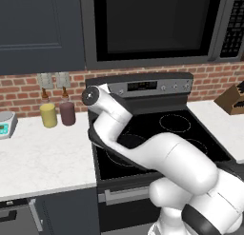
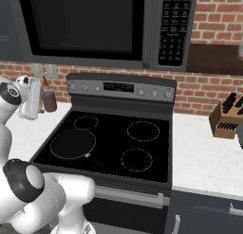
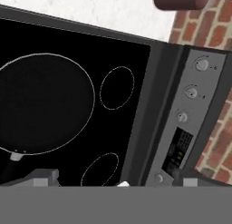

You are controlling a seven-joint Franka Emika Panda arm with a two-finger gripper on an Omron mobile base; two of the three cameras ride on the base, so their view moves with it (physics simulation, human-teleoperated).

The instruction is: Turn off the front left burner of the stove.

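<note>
We see a black frying pan on the stove glass, on the front left burner; left of the stove, two jars crowd the counter.

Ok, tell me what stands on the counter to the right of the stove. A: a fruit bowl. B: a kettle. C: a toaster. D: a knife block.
D: a brown knife block with dark handles sticking out stands on the white counter to the right of the stove, by the brick wall.
</note>
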